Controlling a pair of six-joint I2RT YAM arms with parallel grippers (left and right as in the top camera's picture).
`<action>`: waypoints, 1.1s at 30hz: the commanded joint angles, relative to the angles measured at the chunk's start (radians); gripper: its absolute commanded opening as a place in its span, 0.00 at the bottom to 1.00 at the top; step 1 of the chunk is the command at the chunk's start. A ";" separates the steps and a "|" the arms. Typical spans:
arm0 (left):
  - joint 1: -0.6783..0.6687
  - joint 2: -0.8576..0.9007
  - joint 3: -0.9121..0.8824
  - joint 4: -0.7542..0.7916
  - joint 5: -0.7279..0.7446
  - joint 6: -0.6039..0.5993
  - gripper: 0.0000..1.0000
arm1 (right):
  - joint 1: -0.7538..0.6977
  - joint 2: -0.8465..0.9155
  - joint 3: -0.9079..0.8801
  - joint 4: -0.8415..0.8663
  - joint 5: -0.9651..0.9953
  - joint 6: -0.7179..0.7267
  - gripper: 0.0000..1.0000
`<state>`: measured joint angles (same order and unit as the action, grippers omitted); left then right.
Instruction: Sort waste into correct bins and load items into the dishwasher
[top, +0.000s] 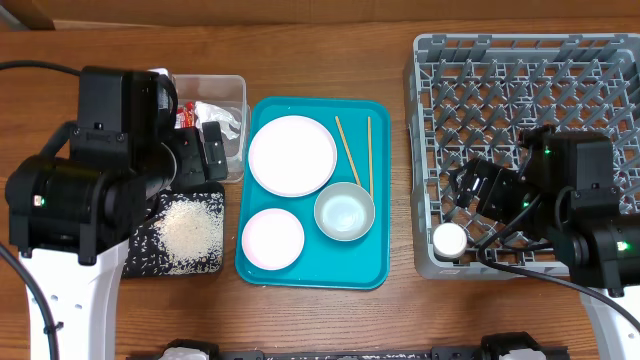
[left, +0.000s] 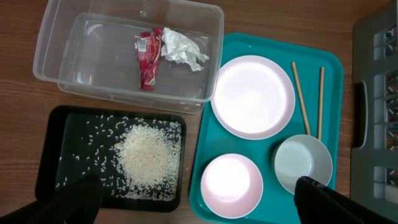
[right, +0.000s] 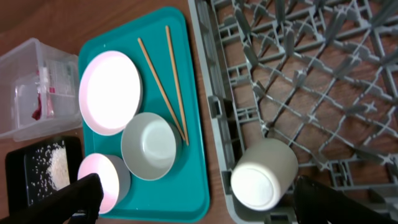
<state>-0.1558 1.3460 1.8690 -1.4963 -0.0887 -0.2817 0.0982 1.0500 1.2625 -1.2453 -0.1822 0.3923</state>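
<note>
The red wrapper (left: 148, 51) and the crumpled napkin (left: 182, 50) lie in the clear tub (left: 56, 46). The rice (left: 149, 155) is heaped in the black tray (left: 53, 162). On the teal tray sit the white plate (top: 292, 154), a white bowl (top: 272, 239), a grey bowl (top: 344, 212) and two chopsticks (top: 350, 150). The white cup (right: 264, 173) rests bottom-up in the near left corner of the grey dish rack (top: 520, 90). My left gripper (left: 199, 208) is open and empty above the tub and black tray. My right gripper (right: 208, 202) is open and empty above the cup.
The teal tray (top: 380, 240) lies between the two bins and the rack. The left arm body covers the tub's left end in the overhead view. Cables run over the rack near the right arm. Bare wooden table shows along the front.
</note>
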 joint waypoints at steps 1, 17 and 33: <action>-0.002 0.019 0.006 0.005 0.011 -0.013 1.00 | -0.002 -0.005 0.018 -0.005 0.009 -0.002 1.00; -0.002 0.028 0.006 0.005 0.011 -0.013 1.00 | -0.002 -0.003 0.018 -0.047 -0.002 -0.002 1.00; -0.016 0.003 0.006 -0.001 0.006 -0.010 1.00 | -0.002 -0.003 0.018 -0.047 -0.002 -0.002 1.00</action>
<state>-0.1558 1.3705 1.8690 -1.4963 -0.0856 -0.2852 0.0982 1.0500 1.2625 -1.2972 -0.1799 0.3920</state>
